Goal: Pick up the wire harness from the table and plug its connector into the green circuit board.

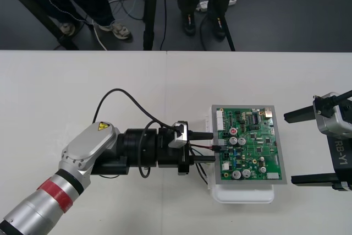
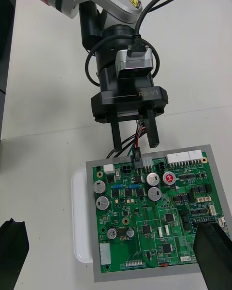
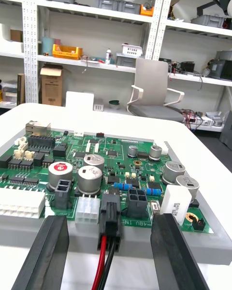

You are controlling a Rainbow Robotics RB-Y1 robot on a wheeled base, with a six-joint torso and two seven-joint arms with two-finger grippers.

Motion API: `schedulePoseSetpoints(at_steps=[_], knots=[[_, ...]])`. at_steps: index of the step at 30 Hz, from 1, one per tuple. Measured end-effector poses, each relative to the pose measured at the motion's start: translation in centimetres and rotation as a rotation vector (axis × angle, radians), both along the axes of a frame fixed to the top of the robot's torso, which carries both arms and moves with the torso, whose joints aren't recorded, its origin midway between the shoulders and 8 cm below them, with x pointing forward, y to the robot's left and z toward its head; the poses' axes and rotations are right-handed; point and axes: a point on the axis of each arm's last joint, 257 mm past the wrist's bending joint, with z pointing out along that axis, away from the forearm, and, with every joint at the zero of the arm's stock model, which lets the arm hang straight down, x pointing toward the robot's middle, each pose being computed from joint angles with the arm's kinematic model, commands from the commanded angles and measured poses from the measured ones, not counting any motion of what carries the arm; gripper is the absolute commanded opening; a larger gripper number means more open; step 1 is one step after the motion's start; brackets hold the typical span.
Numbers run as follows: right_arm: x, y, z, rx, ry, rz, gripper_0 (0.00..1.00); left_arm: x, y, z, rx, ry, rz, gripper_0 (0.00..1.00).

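Pale table (image 1: 110, 75), plug (image 3: 110, 217) at green board (image 1: 253, 152) edge between "RB-Y1" left jaws.

Plain light table (image 1: 82, 92), thin seam running near to far about mid-width. One thing sits directly on it: white base (image 1: 242, 195), right of the seam, toward the near edge. Base carries the green circuit board (image 1: 247, 144), flat. Wire harness (image 3: 110, 220) trails off the board's left edge; can't tell if the wires touch the tabletop.
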Motion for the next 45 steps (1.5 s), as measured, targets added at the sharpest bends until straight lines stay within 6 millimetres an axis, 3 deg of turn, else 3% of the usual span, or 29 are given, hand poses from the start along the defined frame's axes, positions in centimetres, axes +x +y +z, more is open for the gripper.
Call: schedulePoseSetpoints(at_steps=[8,26,35,45], knots=[[0.1,-0.1,0.0,-0.001,-0.001,-0.003,1.0,1.0,2.4,0.3,-0.004,0.02,0.03,0.5],[0.7,-0.5,0.0,0.029,0.034,-0.023,1.0,2.9,12.7,1.0,0.159,-0.075,0.069,0.5],[0.3,-0.4,0.5,0.073,0.045,0.031,1.0,1.0,15.5,4.6,0.234,-0.152,0.006,0.5],[0.1,2.3,3.6,0.27,-0.019,0.086,1.0,-1.1,16.5,10.6,0.238,0.055,-0.013,0.5]])
